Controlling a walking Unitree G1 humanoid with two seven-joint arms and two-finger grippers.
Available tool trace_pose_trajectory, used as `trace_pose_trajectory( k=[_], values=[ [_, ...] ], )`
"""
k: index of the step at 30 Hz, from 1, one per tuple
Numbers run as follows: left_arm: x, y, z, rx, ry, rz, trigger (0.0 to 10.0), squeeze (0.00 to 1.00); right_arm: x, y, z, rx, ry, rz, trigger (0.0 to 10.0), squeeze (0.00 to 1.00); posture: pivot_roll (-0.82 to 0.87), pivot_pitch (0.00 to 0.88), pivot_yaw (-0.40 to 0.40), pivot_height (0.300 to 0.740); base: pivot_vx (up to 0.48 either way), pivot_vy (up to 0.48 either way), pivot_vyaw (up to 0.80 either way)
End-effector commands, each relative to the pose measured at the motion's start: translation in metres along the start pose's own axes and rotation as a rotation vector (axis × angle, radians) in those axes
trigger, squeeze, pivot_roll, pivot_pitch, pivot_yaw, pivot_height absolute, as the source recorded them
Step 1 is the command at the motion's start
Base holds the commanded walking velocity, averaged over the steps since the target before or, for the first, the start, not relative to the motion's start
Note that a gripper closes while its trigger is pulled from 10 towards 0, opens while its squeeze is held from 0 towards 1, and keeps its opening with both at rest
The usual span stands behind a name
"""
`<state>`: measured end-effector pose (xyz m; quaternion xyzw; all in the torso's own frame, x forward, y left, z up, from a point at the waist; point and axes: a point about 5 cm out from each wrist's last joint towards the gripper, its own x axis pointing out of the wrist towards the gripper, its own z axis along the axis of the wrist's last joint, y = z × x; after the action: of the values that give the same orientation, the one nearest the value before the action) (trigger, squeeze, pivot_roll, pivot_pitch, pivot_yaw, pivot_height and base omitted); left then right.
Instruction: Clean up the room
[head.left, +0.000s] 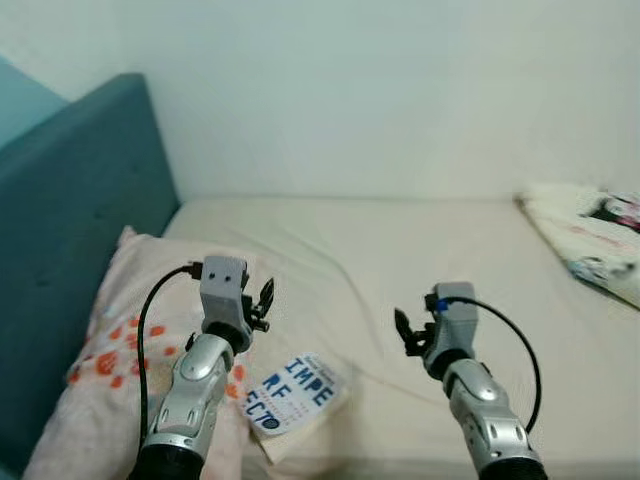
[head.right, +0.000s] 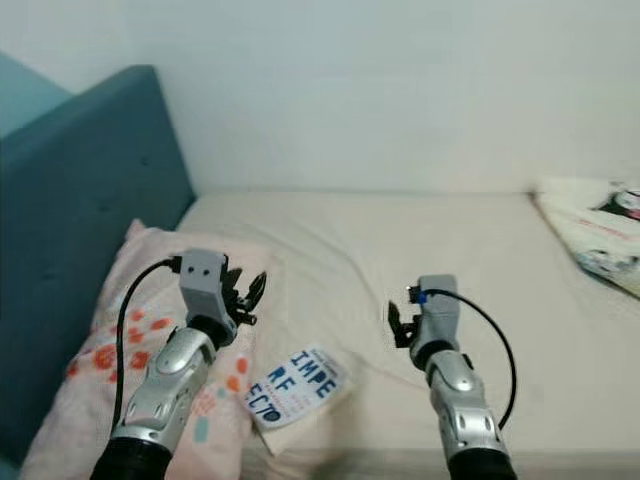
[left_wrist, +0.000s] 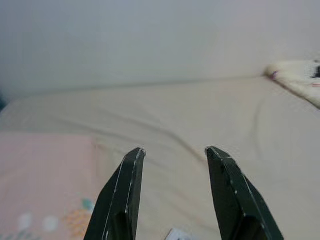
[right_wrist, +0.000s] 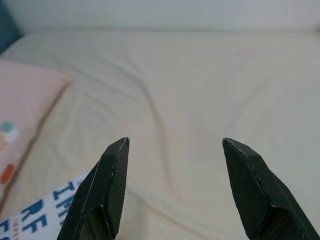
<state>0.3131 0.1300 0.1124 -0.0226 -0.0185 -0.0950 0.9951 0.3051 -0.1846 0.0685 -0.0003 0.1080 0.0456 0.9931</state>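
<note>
A cream bed (head.left: 400, 250) lies before me against a white wall. A pink pillow (head.left: 110, 350) with orange and teal prints rests at its left, beside the teal headboard (head.left: 70, 230). A white item with blue letters (head.left: 290, 392) lies next to the pillow. A folded patterned blanket (head.left: 595, 235) sits at the far right. My left gripper (head.left: 265, 300) hovers open over the pillow's edge, and its fingers (left_wrist: 125, 195) hold nothing. My right gripper (head.left: 405, 330) hangs open above the sheet with nothing between its fingers (right_wrist: 107, 185).
The sheet (right_wrist: 200, 85) has shallow creases across the middle. The wall (head.left: 400, 90) closes off the far side of the bed. The headboard blocks the left side.
</note>
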Motion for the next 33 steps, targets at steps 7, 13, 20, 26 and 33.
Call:
trace_pose_trajectory(
  k=[7, 13, 20, 26, 33],
  values=[
    [0.000, 0.002, -0.002, -0.011, -0.002, 0.041, 10.0, 0.00, -0.002, -0.002, -0.001, -0.021, -0.001, -0.009, 10.0, 0.00, -0.03, 0.000, 0.002, 0.740, 0.000, 0.000, -0.75],
    [0.001, 0.005, -0.003, -0.020, 0.006, 0.097, 10.0, 0.00, -0.001, -0.007, 0.003, -0.067, -0.015, -0.012, 10.0, 0.00, -0.03, 0.000, 0.000, 0.740, 0.000, 0.000, 0.00],
    [-0.002, 0.011, -0.007, 0.010, 0.029, 0.149, 10.0, 0.00, -0.001, -0.002, 0.007, -0.062, -0.032, 0.041, 10.0, 0.00, -0.03, 0.000, -0.009, 0.720, 0.000, 0.000, 0.00],
    [-0.005, 0.011, -0.010, 0.010, 0.035, 0.154, 10.0, 0.00, -0.002, 0.006, 0.007, -0.092, -0.042, 0.107, 10.0, 0.00, -0.03, 0.000, -0.018, 0.700, 0.000, 0.000, 0.00],
    [-0.007, 0.009, -0.011, 0.015, 0.038, 0.147, 10.0, 0.00, -0.003, 0.007, 0.007, -0.108, -0.055, 0.121, 10.0, 0.00, -0.03, 0.000, -0.020, 0.675, 0.000, 0.000, 0.00]
  ],
)
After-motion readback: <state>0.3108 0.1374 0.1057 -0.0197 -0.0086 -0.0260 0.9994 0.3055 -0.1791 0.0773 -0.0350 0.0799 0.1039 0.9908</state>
